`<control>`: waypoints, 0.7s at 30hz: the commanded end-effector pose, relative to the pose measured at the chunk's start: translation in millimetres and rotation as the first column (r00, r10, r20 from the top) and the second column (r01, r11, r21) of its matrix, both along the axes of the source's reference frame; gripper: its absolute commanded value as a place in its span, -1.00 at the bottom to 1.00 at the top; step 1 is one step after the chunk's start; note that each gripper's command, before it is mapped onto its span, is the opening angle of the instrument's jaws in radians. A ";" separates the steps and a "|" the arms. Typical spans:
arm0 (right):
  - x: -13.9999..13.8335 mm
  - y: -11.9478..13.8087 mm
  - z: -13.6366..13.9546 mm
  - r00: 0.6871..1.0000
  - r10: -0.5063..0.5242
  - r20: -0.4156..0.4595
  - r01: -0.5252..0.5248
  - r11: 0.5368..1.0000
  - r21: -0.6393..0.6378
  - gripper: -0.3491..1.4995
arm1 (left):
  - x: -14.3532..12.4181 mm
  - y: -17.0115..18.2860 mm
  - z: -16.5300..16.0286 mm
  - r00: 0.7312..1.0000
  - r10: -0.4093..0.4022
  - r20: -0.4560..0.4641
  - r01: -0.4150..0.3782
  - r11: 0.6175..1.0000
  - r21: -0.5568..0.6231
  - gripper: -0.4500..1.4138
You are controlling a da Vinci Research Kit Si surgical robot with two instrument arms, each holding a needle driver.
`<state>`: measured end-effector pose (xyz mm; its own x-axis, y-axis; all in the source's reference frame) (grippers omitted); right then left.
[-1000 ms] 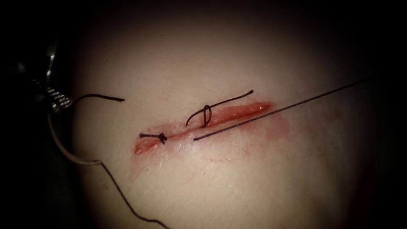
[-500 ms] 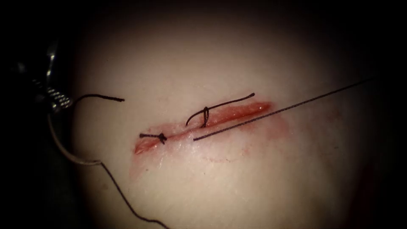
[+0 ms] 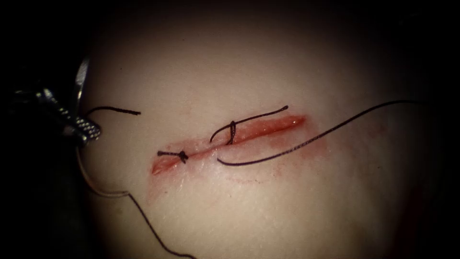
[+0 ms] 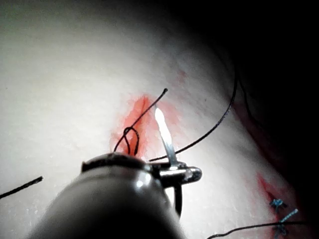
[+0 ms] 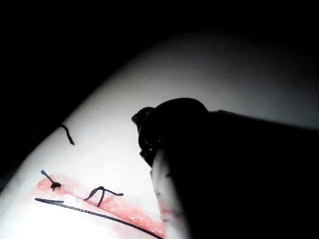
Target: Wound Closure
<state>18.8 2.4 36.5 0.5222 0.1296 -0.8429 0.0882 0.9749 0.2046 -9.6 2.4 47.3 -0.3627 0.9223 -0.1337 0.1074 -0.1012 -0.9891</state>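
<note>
The left arm's tool [image 3: 85,129] now sits farther in from the endoscope view's left edge and a little lower than a second ago, its jaws closed on the needle [image 3: 82,165] — which has travelled with it, the curve lying lower and more to the right. The trailing thread [image 3: 153,235] at the needle's tail shifts right too. The long thread [image 3: 306,141] on the right of the cut, taut and straight before, now hangs slack in a shallow curve, its inner end bowing beside the cut [image 3: 230,139].

Right tool [image 5: 149,134] jaws hidden by own shaft; thread [image 3: 306,141] runs into dark.
</note>
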 end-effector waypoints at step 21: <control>16.1 -12.0 22.4 0.877 -0.384 -0.290 0.444 0.878 0.179 -1.00 | -0.6 -0.2 0.5 1.000 0.011 0.001 -0.011 1.000 0.006 -1.00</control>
<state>34.1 -9.6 58.7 0.3604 0.1521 -0.9203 0.5487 0.7633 0.3411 -9.6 2.2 47.2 -0.3735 0.9186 -0.1288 0.1090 -0.0944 -0.9896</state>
